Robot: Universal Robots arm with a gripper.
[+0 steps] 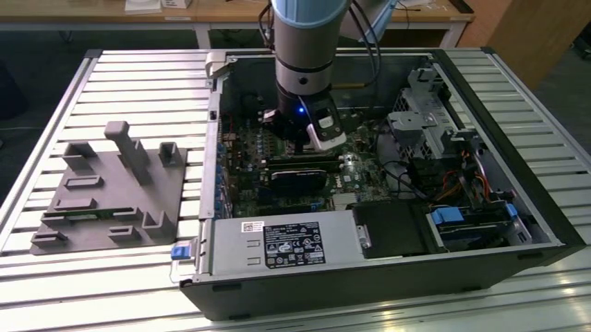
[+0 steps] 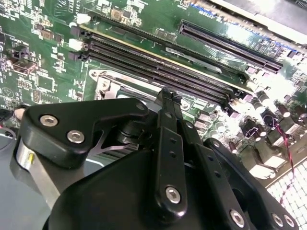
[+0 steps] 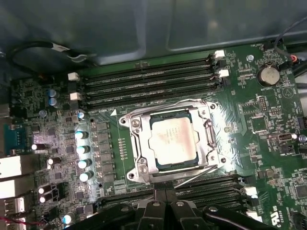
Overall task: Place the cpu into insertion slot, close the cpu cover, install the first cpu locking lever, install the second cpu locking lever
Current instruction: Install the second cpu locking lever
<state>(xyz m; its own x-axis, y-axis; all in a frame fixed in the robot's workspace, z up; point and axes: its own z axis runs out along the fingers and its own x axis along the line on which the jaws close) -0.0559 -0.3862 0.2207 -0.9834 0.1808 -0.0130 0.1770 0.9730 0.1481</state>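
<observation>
- Silvery-grey cpu (image 3: 171, 142) sits seated in the insertion slot (image 3: 144, 165), framed by the cpu cover (image 3: 169, 107), which lies down over it.
- Tool (image 3: 165, 205) hovers just beside the slot's edge, fingers pressed together, pinching nothing.
- Judging by this, the lever steps are in hand: a thin lever (image 3: 194, 175) by that edge looks unlatched and needs pressing under its catch.

I'm working in a lab or workshop: an open black metal computer case (image 1: 388, 277) lies on a ribbed aluminium worktable (image 1: 138, 76) (wooden desks (image 1: 231, 14) behind), beside a grey plastic fixture plate (image 1: 102, 200).
</observation>
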